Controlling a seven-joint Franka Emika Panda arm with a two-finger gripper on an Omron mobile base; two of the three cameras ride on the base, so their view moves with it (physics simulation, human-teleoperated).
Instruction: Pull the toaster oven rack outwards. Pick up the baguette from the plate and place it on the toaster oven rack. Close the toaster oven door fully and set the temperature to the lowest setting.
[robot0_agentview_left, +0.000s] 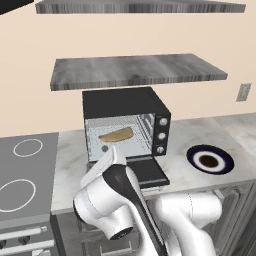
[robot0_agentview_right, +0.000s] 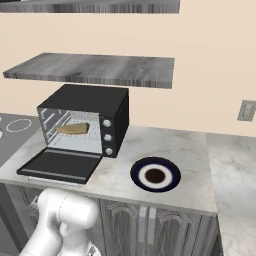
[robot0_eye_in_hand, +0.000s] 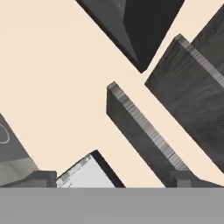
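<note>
The claw (robot0_eye_in_hand: 112, 178) was spread wide with nothing between its fingertips (robot0_eye_in_hand: 41, 178), and it was tipped up and rolled over, looking at the beige wall and the grey shelves (robot0_eye_in_hand: 144, 131) rather than at anything on the tabletop. A light corner of the toaster oven (robot0_eye_in_hand: 83, 173) just peeked in between the tips at the bottom of the hand view. From the base cameras the white arm (robot0_agentview_left: 120, 200) was hunched low in front of the oven. The toaster oven door (robot0_agentview_right: 62, 165) was dropped flat open, resting out over the marble tabletop (robot0_agentview_right: 190, 150) toward the robot, black panel up. Inside the lit cavity the baguette (robot0_agentview_left: 116, 134) lay on the toaster oven rack (robot0_agentview_left: 120, 145), roughly in the middle and toward the back; honestly couldn't tell how far out the rack was pulled. The column of three knobs sat on the black panel at the oven's right side, with the temperature (robot0_agentview_left: 163, 121) knob on top. The plate (robot0_agentview_left: 210, 160) sat bare on the tabletop to the right of the oven, well apart from it, blue rim and dark centre showing. A stovetop (robot0_agentview_left: 25, 170) with ring burners was on the left of the oven, a wall outlet (robot0_agentview_left: 243, 92) was on the far right, and two grey shelves hung above it all.
</note>
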